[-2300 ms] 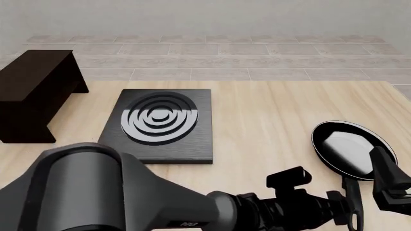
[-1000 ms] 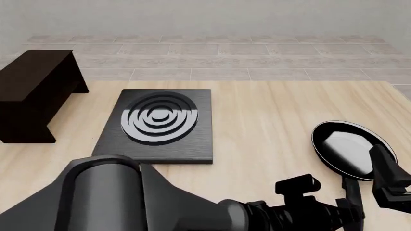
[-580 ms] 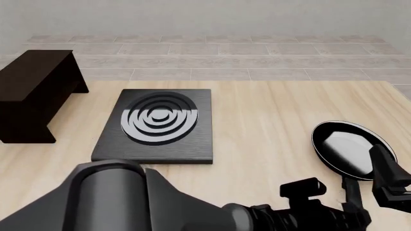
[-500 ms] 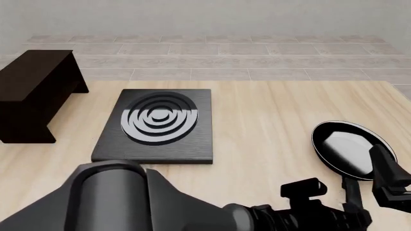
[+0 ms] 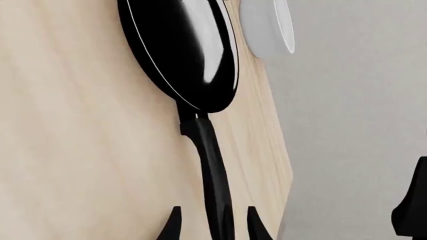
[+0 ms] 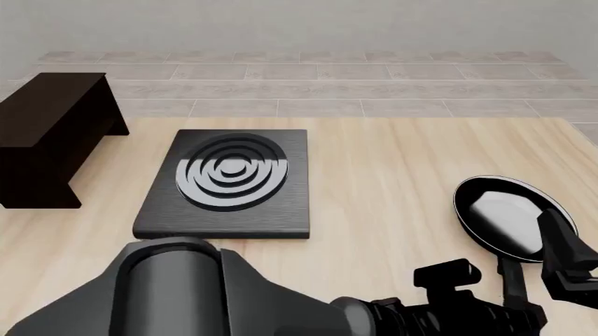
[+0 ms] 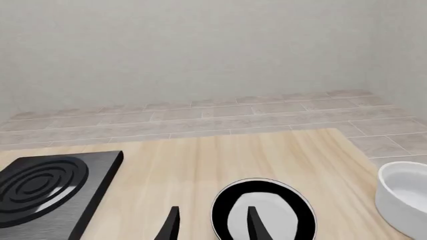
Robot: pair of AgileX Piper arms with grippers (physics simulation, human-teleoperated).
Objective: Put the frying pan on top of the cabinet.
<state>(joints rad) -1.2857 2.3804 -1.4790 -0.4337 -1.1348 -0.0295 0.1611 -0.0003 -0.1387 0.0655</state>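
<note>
the frying pan [image 6: 505,215] sits on the table at the near right, far from the cabinet [image 6: 52,136] at the far left, so nothing is done yet; the left gripper [image 5: 212,227] is wide around its handle, the right gripper [image 7: 210,225] wide above it

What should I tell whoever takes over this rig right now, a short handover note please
Left gripper: jaws open, straddling the frying pan handle near its end, not closed on it.
Right gripper: jaws open, holding nothing, raised above the table in front of the pan.
Pan sits on the table at front right; the cabinet stands at far left, nothing on its top. A ringed black slab lies between them, and a white bowl sits beside the pan.
Done: left arm lined up on the handle.
Left: close, lift, carry across to the cabinet top, release.
</note>
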